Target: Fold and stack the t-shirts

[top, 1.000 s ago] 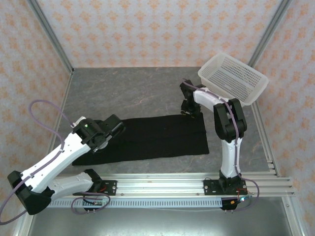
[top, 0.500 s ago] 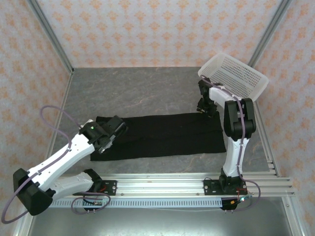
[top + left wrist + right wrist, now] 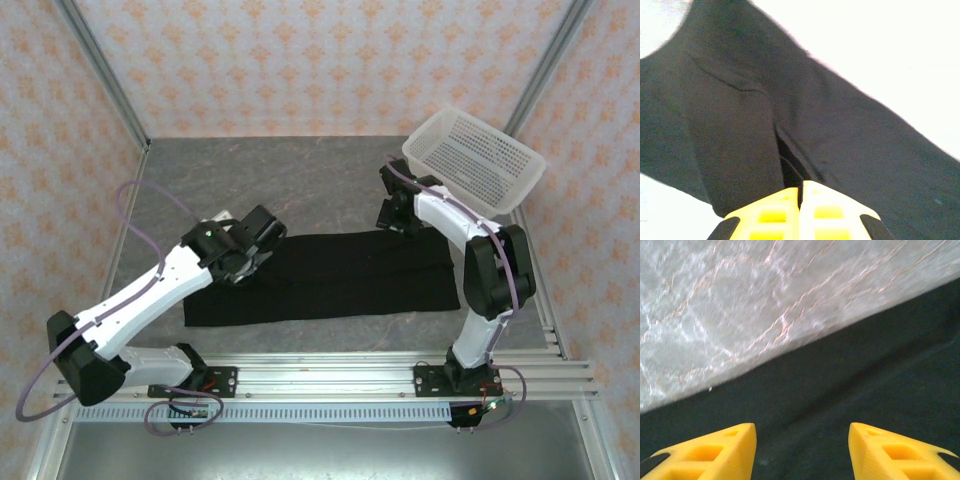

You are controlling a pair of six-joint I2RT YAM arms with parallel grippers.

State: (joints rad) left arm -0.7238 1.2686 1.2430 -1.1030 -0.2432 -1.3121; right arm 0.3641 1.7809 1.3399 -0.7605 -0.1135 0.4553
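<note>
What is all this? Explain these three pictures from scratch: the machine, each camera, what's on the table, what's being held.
The machine is two white robot arms bolted at the table's near edge, each ending in a two-finger gripper. The wide picture comes from a fixed camera above and behind them. The other two come from a camera on each wrist, so the yellow fingers at the bottom are that arm's own. On the grey table lies a black t-shirt, plain side up, laid out as a long strip. A white basket sits at the far right. The left gripper is shut and seems to pinch a fold of the shirt. The right gripper is open over the shirt's far edge, holding nothing.
</note>
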